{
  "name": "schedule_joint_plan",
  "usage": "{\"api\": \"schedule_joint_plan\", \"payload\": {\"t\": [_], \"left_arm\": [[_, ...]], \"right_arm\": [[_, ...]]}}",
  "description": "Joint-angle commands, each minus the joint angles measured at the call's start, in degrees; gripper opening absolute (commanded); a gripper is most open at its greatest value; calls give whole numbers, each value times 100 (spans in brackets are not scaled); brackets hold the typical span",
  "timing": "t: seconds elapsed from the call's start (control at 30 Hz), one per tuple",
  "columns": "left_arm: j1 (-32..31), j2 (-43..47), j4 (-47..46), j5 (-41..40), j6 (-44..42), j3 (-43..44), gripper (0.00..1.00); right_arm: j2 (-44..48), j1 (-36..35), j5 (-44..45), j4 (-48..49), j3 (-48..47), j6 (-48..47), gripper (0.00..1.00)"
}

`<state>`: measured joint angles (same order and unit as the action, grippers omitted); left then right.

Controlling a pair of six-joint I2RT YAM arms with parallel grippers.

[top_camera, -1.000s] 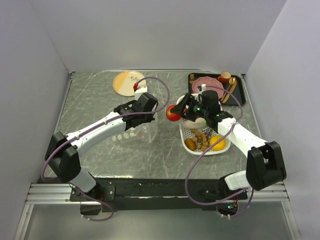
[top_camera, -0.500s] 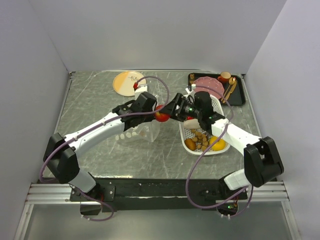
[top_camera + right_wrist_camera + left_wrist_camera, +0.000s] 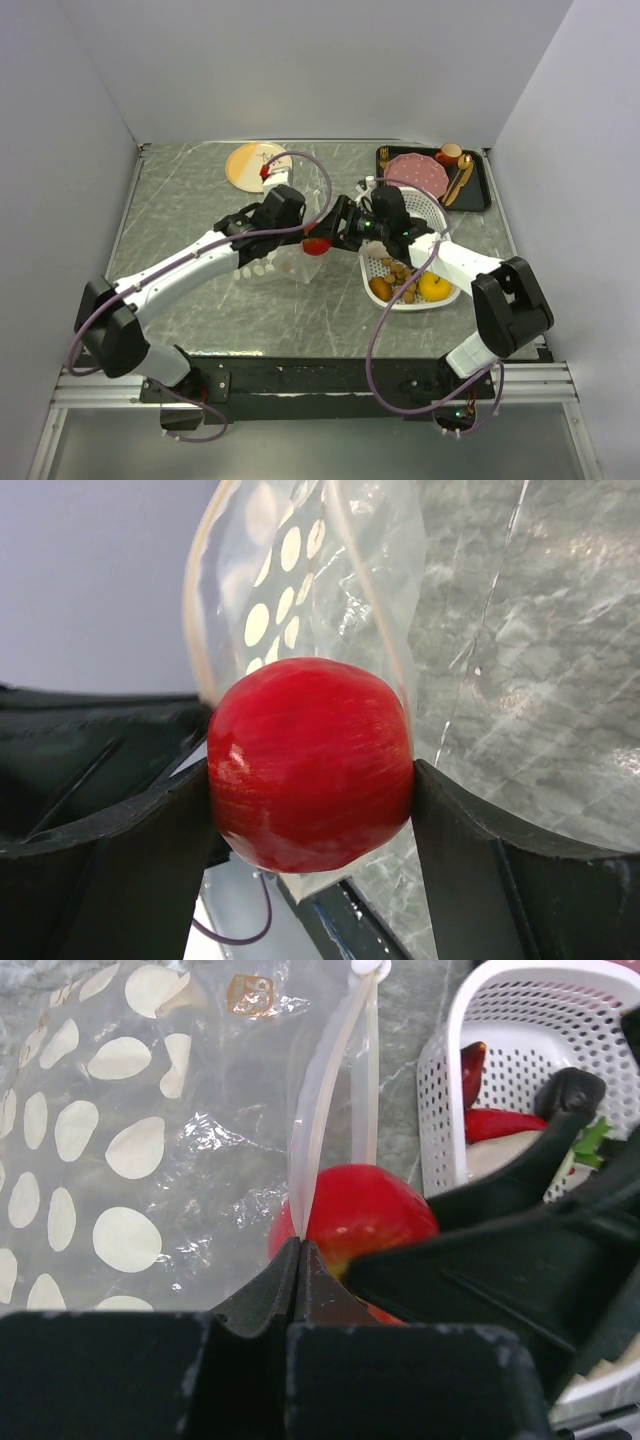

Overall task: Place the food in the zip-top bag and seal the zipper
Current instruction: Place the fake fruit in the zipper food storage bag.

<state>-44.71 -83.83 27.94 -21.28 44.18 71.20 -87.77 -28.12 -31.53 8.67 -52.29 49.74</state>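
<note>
Red fruit (image 3: 317, 244) is brought across to zip-top bag (image 3: 130, 1140) mouth, clamped by right gripper (image 3: 312, 810); rim is pinched by left gripper (image 3: 298, 1258); insertion is required next.

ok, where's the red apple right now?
Top view, mid-table: the red apple sits clamped in the right tool at the zip-top bag's mouth, just left of the white basket; the left tool pinches the bag's rim beside it.

Red apple (image 3: 310, 765), white-dotted clear bag (image 3: 100, 1160)
</note>
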Motion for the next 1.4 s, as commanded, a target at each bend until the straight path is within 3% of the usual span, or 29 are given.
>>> {"api": "schedule_joint_plan", "payload": {"t": [0.0,0.3,0.47,1.0,1.1,1.23,1.37], "left_arm": [[-38,394,-264,177,-85,8,1],[-38,482,-333,475,-129,-53,1],[-38,412,-219,431,-103,17,1],[-38,183,-131,370,12,-133,1],[-38,148,-123,466,11,-124,1],[-47,174,-18,309,55,-159,1],[-38,43,273,-8,90,-54,1]], "right_arm": [[-135,-97,15,-84,-395,-210,0],[-408,-343,305,-515,-861,-517,1],[-452,-343,42,-138,-862,-246,5],[-390,-335,-609,1321,-387,862,2],[-443,-343,-364,981,-553,775,0],[-198,-343,742,-458,-774,-75,0],[355,-308,1219,-594,-607,-271,0]]}}
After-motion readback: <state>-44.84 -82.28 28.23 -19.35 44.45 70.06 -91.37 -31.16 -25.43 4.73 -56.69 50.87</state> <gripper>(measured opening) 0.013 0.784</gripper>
